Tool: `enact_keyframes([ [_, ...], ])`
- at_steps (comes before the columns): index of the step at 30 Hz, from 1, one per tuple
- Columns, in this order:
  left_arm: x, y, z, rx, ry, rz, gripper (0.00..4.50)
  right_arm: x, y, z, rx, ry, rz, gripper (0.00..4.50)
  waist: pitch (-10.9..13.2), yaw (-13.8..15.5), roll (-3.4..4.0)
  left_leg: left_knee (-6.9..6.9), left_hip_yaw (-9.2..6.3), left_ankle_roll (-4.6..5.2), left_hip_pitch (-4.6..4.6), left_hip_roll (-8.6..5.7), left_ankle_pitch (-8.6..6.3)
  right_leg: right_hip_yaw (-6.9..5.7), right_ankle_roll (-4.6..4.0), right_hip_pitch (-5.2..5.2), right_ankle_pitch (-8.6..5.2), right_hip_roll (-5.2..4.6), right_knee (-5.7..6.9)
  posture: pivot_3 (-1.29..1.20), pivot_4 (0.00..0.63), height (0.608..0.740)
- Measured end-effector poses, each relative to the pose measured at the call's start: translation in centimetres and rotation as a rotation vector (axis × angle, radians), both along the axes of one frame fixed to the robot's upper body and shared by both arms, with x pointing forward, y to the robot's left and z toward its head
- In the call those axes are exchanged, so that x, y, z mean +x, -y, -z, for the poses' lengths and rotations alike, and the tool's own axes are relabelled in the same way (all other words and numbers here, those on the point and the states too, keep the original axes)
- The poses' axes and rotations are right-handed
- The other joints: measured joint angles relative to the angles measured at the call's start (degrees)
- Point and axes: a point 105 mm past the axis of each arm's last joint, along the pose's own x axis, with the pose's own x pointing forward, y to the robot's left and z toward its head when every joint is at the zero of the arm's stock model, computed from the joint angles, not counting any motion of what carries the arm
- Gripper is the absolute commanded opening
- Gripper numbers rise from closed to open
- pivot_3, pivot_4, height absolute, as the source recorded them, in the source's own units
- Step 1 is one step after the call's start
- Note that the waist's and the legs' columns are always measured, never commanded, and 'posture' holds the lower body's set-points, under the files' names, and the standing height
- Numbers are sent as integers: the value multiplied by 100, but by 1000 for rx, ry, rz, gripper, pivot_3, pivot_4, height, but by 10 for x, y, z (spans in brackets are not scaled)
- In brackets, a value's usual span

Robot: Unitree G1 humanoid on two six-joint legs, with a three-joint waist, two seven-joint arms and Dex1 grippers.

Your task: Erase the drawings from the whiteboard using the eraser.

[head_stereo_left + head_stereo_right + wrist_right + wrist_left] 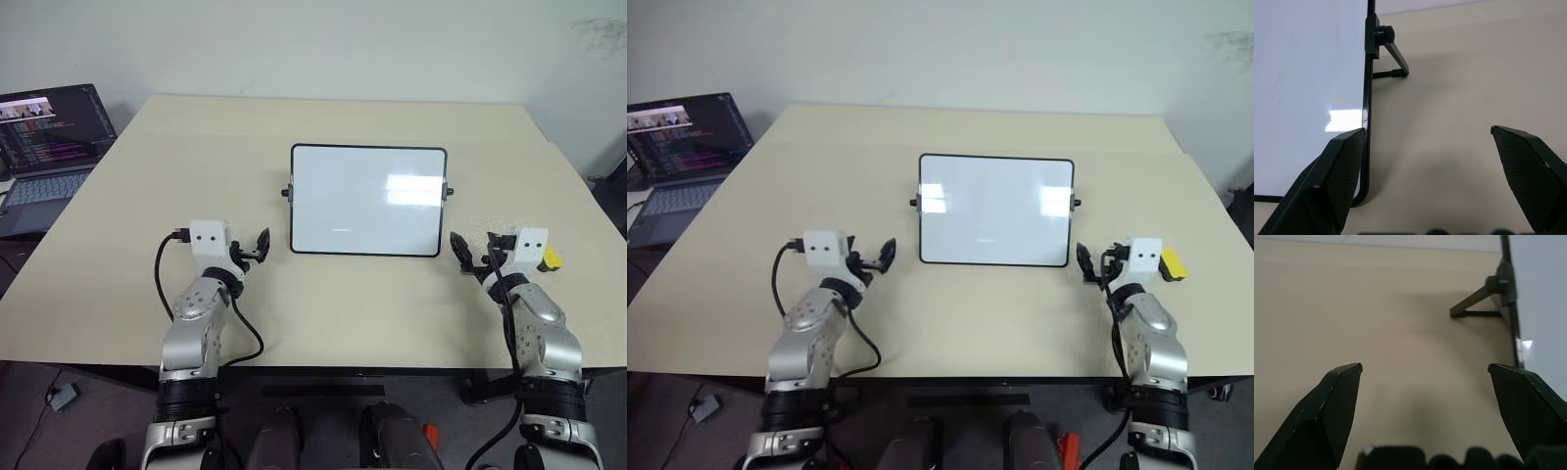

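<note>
The whiteboard (368, 200) stands in the middle of the tan table, black-framed, with a knob (1384, 34) on each side. Its face is plain white with glare and one faint short streak (340, 231) low in the middle; the drawings are out of view. The yellow eraser (552, 258) lies on the table to the right of my right wrist, partly hidden by it. My left gripper (257, 249) is open just left of the board's lower left corner, holding nothing. My right gripper (474, 251) is open and holds nothing, just right of the lower right corner, one fingertip (1352, 142) close to the frame.
An open laptop (49, 147) sits on a lower surface beyond the table's left edge. The board's thin stand leg (1474, 303) juts out behind it. Bare tabletop (196, 147) runs around the board; the near table edge (343, 364) is just behind my wrists.
</note>
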Motion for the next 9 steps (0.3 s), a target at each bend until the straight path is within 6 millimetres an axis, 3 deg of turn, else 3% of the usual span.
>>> enact_keyframes([
  [9,1,-7,9,-7,-22,-29,4500,0,8,1,41,7,46,4482,0,1,0,0,0,0,-1,0,0,0,-1,0,-1,0,-1,0,150,740],
])
